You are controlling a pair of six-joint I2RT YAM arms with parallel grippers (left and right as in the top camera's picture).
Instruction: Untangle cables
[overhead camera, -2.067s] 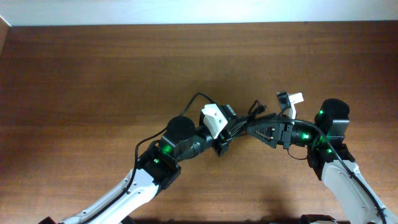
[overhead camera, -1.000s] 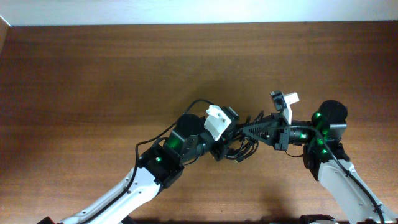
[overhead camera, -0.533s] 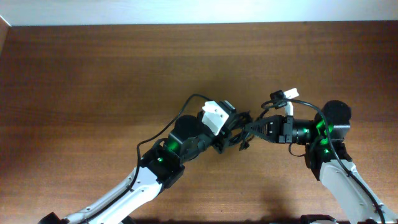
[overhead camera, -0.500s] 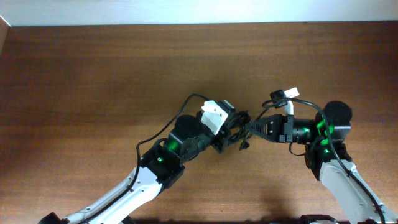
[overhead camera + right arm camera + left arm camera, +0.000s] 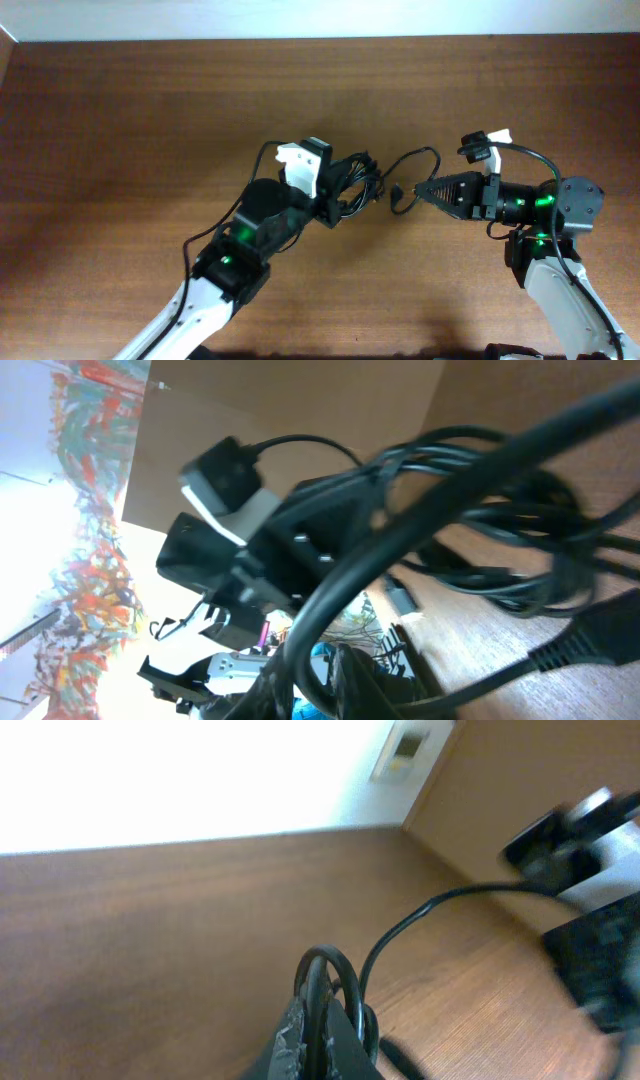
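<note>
While the left arm (image 5: 245, 232) has its left jaws pinched shut on a knot of thin black cables (image 5: 358, 178), the two arms face each other over the brown tabletop (image 5: 150, 120), their tips apart with a small gap between them. One bundle is all that shows. It sits right at the left jaws and bulges out just past their tips toward the right jaws. Its loops overlap so much that the cords in it cannot be counted. Seen from the left wrist, at least two loops rise straight out from between the closed fingers (image 5: 338, 1045). One single strand (image 5: 420, 152) leaves the bundle, arcs across toward the right arm (image 5: 560, 205) and curls back just in front of the right jaws. One small plug end (image 5: 394, 190) shows between the two sets of jaws, nearer the right ones. Whether the right jaws grip that strand or merely stand beside it, narrow or parted, cannot be told. From the right wrist, one cord crosses close over them, large and blurred.
</note>
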